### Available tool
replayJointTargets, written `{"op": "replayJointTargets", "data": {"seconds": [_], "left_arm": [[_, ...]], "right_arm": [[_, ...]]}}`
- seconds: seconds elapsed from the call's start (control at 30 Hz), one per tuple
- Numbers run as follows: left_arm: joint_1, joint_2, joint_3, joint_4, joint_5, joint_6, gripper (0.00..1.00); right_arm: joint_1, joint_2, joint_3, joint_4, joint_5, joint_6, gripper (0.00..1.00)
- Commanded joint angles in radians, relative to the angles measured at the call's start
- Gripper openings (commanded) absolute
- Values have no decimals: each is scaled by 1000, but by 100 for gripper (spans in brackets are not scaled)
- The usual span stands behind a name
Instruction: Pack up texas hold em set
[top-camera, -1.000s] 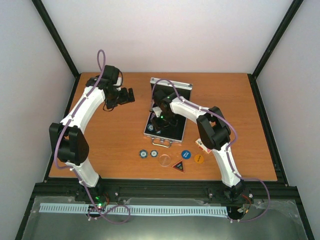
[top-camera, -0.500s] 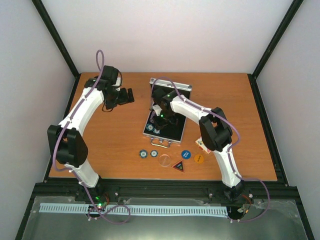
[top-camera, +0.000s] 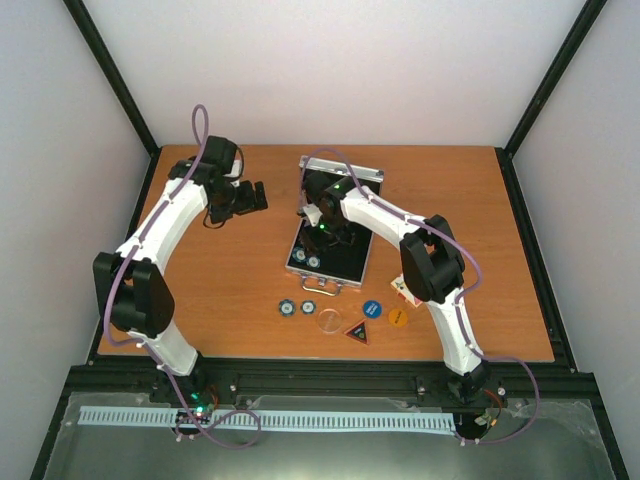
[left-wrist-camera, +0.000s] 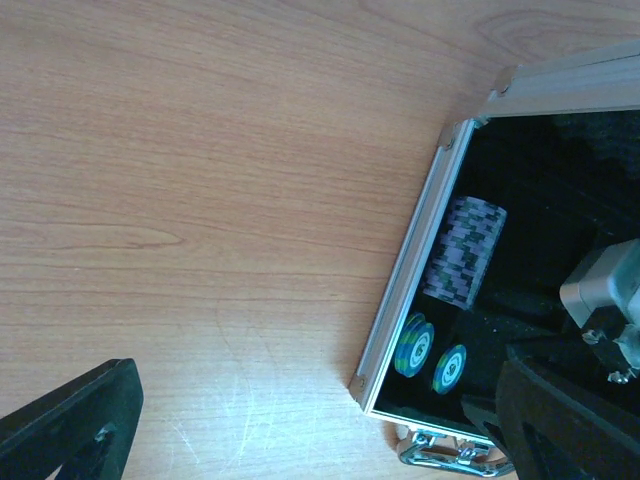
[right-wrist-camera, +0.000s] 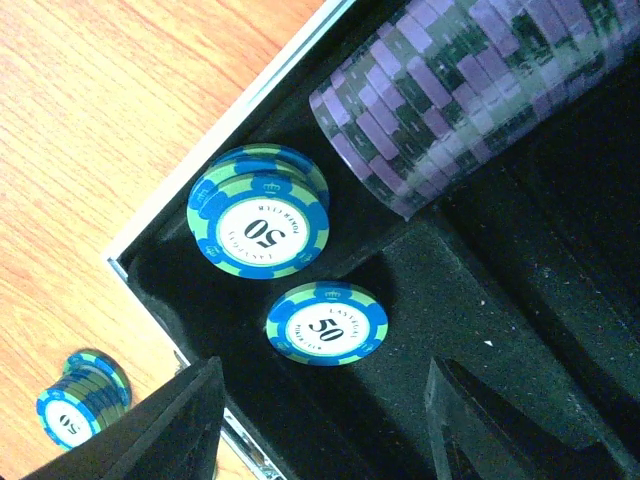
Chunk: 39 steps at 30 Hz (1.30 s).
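The silver case lies open at mid-table, its black lining up and its lid raised at the back. My right gripper hovers open inside it, nothing between its fingers. Just beyond the fingertips a single blue-green 50 chip lies on the lining. A short stack of the same chips sits beside it, and a purple chip stack lies on its side further in. My left gripper hangs open over bare wood left of the case.
On the table in front of the case lie two blue chip piles, a clear disc, a triangular button, a blue button and an orange button. The red-backed card deck peeks from under my right arm.
My right gripper has drawn back a little toward the lid with its jaws apart, and two blue chips now show in the case's near-left corner. The left arm has barely shifted.
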<state>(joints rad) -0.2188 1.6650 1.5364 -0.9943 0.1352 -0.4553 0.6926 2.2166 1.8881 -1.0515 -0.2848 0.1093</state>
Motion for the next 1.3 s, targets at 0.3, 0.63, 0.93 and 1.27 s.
{"op": "replayJointTargets", "data": {"seconds": [0.3, 0.63, 0.93, 1.27], "left_arm": [[6, -67, -61, 18, 12, 26, 99], [6, -109, -143, 46, 28, 16, 99], [6, -154, -196, 64, 30, 19, 99], [6, -174, -227, 77, 39, 26, 99]], "right_arm": [[9, -14, -39, 20, -14, 63, 65], [28, 20, -34, 47, 43, 148, 69], [37, 52, -20, 53, 93, 201, 69], [60, 87, 37, 36, 110, 218, 68]]}}
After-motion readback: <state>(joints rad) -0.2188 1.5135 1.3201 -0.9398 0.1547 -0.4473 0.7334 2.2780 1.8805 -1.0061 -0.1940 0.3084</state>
